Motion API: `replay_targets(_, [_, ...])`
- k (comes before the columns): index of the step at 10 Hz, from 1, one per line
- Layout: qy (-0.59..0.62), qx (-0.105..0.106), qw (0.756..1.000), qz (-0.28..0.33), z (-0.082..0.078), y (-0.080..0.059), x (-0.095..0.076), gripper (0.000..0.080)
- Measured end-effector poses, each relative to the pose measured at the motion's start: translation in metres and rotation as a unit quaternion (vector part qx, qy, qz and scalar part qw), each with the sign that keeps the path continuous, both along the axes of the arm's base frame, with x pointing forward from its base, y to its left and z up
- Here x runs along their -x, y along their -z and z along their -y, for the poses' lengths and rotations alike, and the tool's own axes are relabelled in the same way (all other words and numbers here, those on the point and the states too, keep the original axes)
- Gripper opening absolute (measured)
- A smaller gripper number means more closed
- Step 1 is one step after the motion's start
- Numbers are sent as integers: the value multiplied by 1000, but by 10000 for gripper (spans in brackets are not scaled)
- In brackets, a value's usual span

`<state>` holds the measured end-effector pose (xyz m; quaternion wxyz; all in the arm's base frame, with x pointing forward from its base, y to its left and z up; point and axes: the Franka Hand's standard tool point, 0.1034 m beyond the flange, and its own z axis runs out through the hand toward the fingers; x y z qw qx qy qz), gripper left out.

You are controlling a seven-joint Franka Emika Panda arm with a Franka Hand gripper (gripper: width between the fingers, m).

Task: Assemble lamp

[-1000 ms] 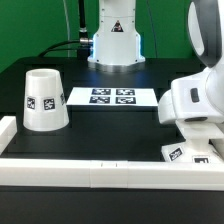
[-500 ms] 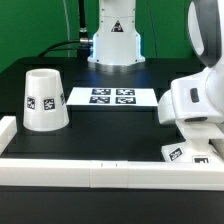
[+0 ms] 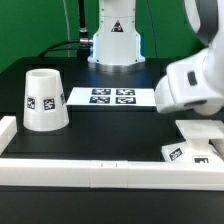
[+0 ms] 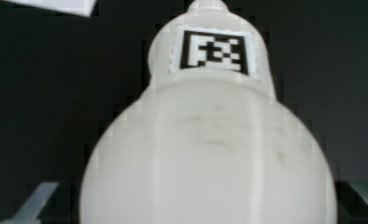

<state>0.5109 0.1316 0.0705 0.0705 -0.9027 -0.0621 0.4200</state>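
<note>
The white bulb (image 4: 202, 140) fills the wrist view, its square tag at the narrow far end. My gripper (image 4: 195, 208) is shut on the bulb's wide part, with a dark finger (image 4: 28, 203) showing at each side. In the exterior view the white arm (image 3: 190, 85) hangs at the right and hides the gripper and most of the bulb. The square flat base (image 3: 196, 146) lies below the arm beside the front rail. The tapered shade (image 3: 44, 98) stands mouth up at the exterior view's left, far from the arm.
The marker board (image 3: 112, 97) lies flat at the table's back middle. A long white rail (image 3: 100, 173) runs along the front edge, with a short piece (image 3: 6, 130) at the left. The robot's pedestal (image 3: 116, 40) stands on the table, at its back.
The arm has risen, uncovering more of the base's top. The shade, base and marker board have not moved.
</note>
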Motion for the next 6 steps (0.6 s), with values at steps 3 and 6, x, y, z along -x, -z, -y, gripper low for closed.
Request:
replay_targets(3, [4,-1,1000,25,2,-20,-11,576])
replay_targets(6, [16,-2,995,98,0,-16,-27,576])
